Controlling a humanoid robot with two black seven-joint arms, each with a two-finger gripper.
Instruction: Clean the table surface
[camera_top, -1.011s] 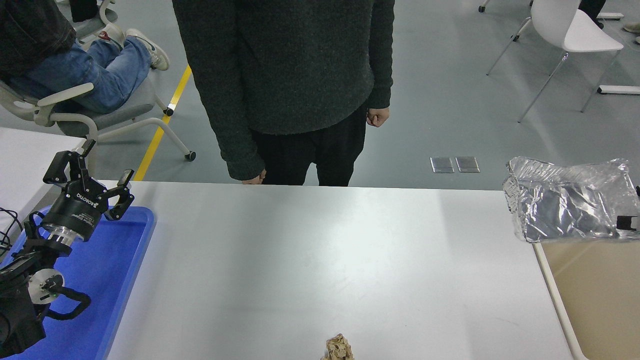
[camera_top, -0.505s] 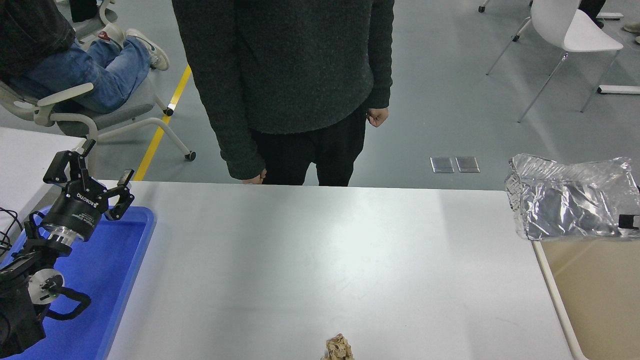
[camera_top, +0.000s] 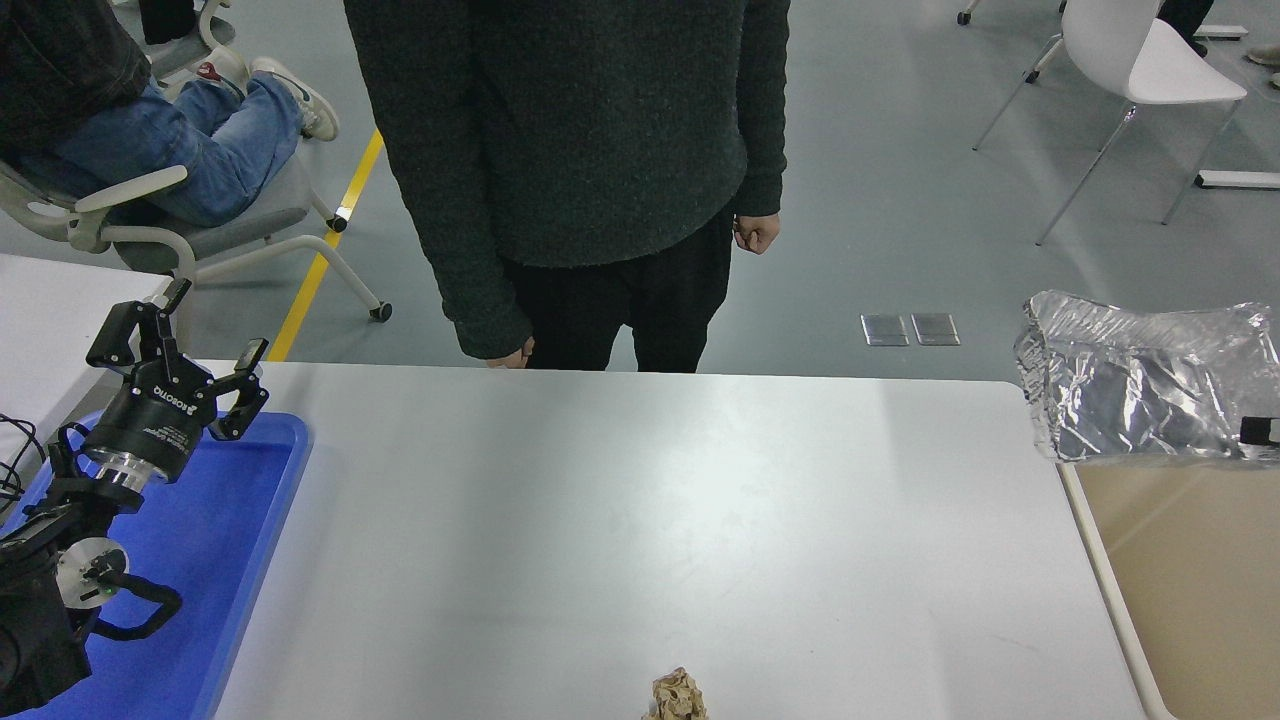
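Table surface (camera_top: 640, 520) bare; paper wad (camera_top: 677, 697) near edge.

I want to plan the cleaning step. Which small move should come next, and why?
Probably bring the right arm, at the right edge of view, toward the crumpled brown wad at the near edge of the table surface: it is the only loose scrap there, and the left gripper is open over the blue tray, far off.

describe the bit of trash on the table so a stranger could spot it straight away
Start at the white table surface and follow its near edge to about the middle. There sits a small crumpled tan paper wad, the only loose thing on the bare tabletop, apart from the blue tray at left.
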